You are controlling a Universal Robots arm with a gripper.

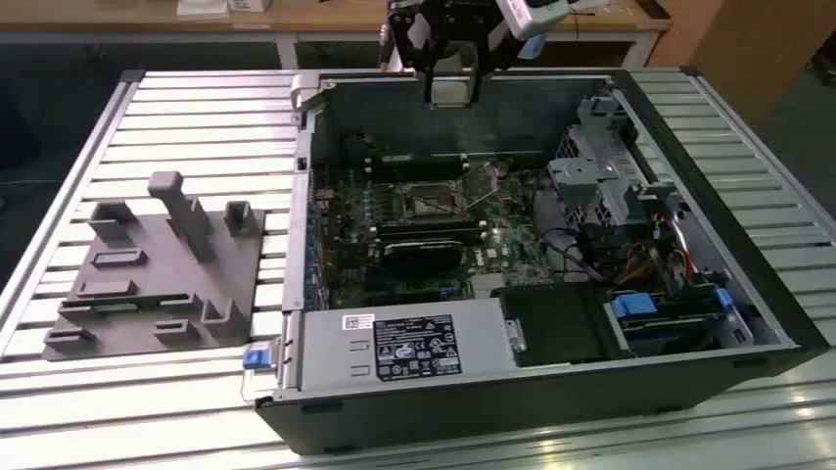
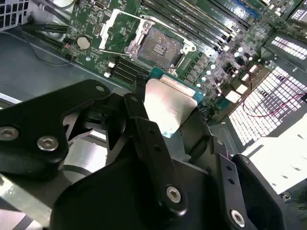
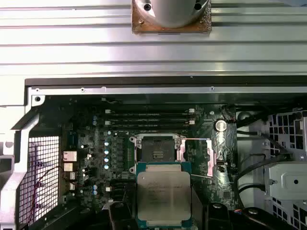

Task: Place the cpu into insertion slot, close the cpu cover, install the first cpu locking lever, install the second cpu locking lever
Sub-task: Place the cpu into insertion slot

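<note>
The cpu (image 3: pixel 164 191) has a matt silver-grey metal top; the cpu cover (image 3: pixel 209 158) is shinier metal.

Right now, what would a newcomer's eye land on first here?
The cpu, gripped in the claw, hangs above the open computer case, its silver top bright in both wrist views. On the board the insertion slot sits bare, its cpu cover swung open beside it. A grey fixture block stands at the exterior view's left.
</note>
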